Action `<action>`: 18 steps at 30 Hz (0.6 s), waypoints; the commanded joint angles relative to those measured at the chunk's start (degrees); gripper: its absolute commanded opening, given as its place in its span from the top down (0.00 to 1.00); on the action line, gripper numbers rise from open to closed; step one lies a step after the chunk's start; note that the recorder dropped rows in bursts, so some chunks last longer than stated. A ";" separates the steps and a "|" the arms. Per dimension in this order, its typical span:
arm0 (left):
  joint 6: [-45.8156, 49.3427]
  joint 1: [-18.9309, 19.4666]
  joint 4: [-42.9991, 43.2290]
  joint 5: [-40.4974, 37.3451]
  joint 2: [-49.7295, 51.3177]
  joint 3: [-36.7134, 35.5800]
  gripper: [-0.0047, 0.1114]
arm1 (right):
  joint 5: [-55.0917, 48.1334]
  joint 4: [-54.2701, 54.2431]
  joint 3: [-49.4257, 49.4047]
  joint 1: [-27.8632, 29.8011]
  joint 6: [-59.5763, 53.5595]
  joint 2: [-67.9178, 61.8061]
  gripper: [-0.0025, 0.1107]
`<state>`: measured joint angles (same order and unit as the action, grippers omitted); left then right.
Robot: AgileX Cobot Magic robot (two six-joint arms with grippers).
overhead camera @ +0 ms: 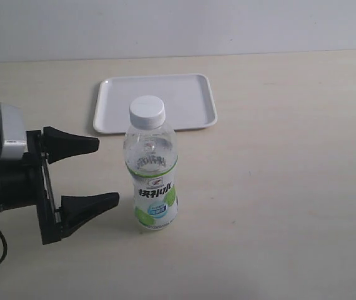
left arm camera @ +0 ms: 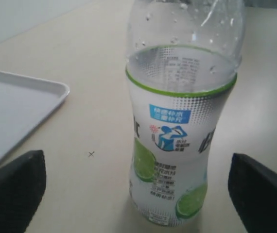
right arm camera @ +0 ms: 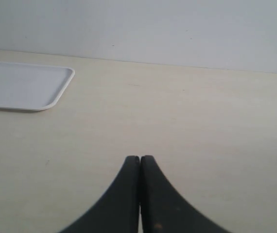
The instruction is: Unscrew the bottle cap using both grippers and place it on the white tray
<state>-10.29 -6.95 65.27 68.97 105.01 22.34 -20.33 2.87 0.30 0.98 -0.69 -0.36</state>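
The clear bottle (overhead camera: 152,181) with its white and green label stands upright on the table, its white ribbed cap (overhead camera: 147,110) screwed on top. My left gripper (overhead camera: 106,172) is open just left of the bottle, fingers spread wide and pointing at it without touching. In the left wrist view the bottle (left arm camera: 177,141) fills the middle between the two black fingertips (left arm camera: 14,187), and the cap is out of frame. The right gripper (right arm camera: 140,159) is shut on nothing over bare table; it does not show in the exterior view. The white tray (overhead camera: 155,103) lies behind the bottle.
The tray's corner (left arm camera: 22,104) shows beside the bottle in the left wrist view, and its edge (right arm camera: 26,87) in the right wrist view. A pale wall runs along the table's far edge (overhead camera: 178,56).
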 commanded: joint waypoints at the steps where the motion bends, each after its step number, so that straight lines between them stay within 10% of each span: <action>1: 1.24 -3.04 -1.85 1.00 3.38 2.55 0.12 | 0.71 0.09 -0.30 0.32 -0.11 0.36 0.98; 18: 1.76 -10.13 -3.59 1.00 12.51 9.30 0.12 | 0.72 0.09 -0.30 0.32 -0.11 0.36 0.98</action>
<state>-8.57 -16.00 62.40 68.97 116.68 30.93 -20.33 2.87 0.30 0.98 -0.69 -0.36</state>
